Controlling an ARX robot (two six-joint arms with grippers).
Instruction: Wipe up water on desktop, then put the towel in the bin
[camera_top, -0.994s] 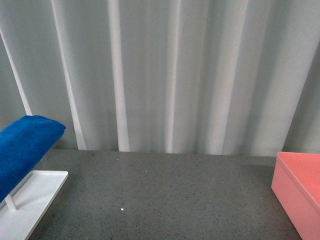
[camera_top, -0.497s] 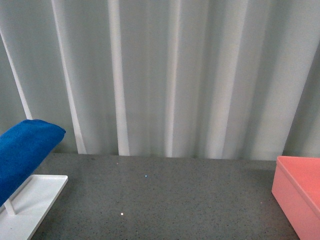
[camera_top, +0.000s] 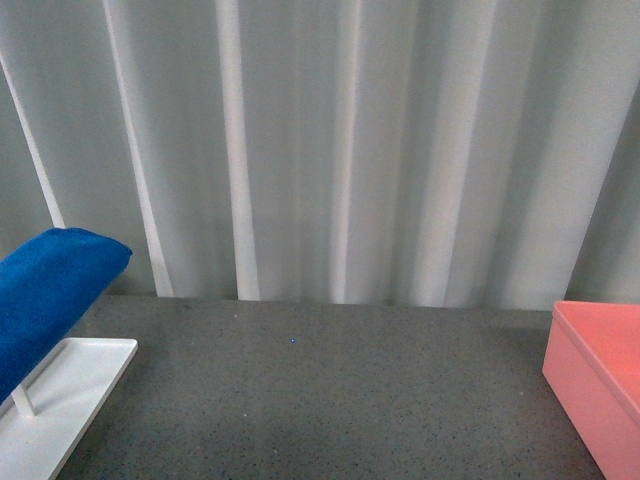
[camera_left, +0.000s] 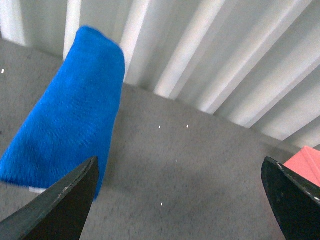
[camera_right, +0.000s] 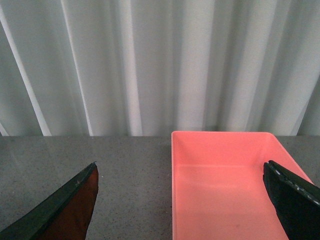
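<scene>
Towel (camera_top: 45, 290) draped over white rack (camera_top: 70, 385) at worktop (camera_top: 330, 400) left edge, bin (camera_top: 588, 395) at right edge; left fingers (camera_left: 65, 210) and right fingers (camera_right: 70, 215) spread wide, gripping nothing.

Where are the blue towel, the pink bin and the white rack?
towel (camera_top: 50, 295), front view, fluffy upper part.
bin (camera_right: 225, 192), right wrist view, bare inside floor.
rack (camera_top: 80, 385), front view, flat white base.
</scene>
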